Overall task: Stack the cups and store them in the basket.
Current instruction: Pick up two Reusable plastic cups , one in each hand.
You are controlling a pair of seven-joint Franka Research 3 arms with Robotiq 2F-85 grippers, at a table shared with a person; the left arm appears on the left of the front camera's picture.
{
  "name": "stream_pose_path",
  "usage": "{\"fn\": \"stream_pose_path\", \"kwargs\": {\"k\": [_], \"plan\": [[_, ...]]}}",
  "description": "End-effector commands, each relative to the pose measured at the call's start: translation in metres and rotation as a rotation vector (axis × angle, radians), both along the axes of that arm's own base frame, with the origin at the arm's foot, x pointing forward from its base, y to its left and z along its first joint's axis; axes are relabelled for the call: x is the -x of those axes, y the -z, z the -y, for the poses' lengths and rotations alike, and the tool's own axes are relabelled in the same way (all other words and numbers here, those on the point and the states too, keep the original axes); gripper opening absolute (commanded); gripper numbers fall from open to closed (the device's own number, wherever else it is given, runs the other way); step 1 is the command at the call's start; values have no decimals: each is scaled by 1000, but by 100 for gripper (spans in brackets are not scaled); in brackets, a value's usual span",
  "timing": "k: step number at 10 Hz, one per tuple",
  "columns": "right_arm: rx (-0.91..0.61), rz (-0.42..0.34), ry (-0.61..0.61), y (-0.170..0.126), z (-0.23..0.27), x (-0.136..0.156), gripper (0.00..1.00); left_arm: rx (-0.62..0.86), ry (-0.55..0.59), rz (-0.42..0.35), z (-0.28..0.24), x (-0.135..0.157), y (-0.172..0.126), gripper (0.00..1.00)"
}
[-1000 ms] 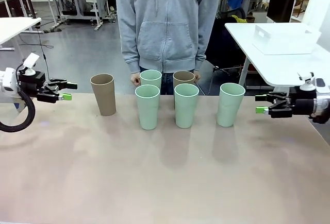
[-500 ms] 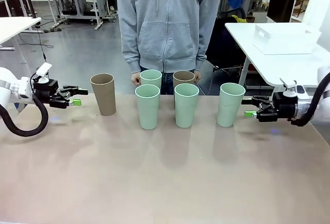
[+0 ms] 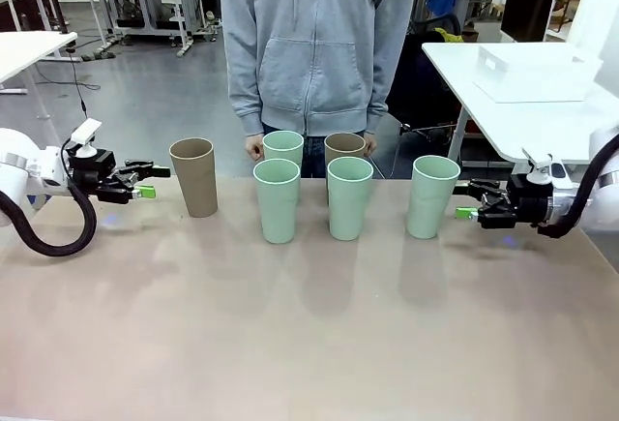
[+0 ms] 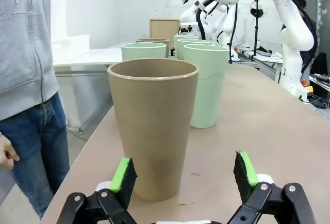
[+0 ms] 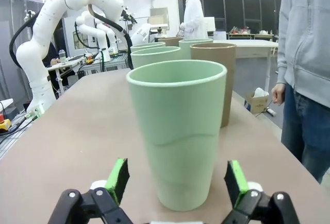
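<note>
Six cups stand upright near the table's far edge. In the front row are a tan cup (image 3: 194, 177) at the left and three mint cups (image 3: 277, 200), (image 3: 349, 197), (image 3: 432, 195). Behind them stand a mint cup (image 3: 282, 145) and a tan cup (image 3: 345, 145). My left gripper (image 3: 150, 181) is open, level with the table, just left of the tan cup (image 4: 153, 126), which stands ahead of the gap between its pads (image 4: 124, 175). My right gripper (image 3: 466, 201) is open just right of the rightmost mint cup (image 5: 178, 131). The white basket (image 3: 537, 73) sits on a side table at the far right.
A person in a grey hoodie (image 3: 314, 44) stands at the far edge behind the cups, hands down by the rim. The near half of the table (image 3: 309, 344) is bare. Other lab tables stand in the background.
Both grippers have moved inward toward the row of cups, the left toward the tan cup, the right toward the rightmost mint cup. Both stay open. The cups have not moved.
</note>
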State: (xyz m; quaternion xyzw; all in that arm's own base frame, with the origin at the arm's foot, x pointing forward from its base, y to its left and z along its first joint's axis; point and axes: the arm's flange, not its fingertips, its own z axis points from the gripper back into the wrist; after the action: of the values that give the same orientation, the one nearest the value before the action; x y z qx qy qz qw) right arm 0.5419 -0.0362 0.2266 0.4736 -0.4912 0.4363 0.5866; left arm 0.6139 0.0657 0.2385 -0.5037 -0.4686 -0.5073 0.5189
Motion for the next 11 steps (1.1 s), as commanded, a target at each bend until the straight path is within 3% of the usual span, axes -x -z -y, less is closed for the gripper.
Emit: {"fn": "stream_pose_path", "kwargs": {"k": [1,7,11], "plan": [[-46,9,14,0,-4,-10,100,49,6,39,5,-7,-2,100],[-88,-17,34,1,-2,-9,100,41,-90,50,27,-16,6,100],[-96,-26,32,4,-10,-7,100,49,-77,44,37,-18,8,100]]}}
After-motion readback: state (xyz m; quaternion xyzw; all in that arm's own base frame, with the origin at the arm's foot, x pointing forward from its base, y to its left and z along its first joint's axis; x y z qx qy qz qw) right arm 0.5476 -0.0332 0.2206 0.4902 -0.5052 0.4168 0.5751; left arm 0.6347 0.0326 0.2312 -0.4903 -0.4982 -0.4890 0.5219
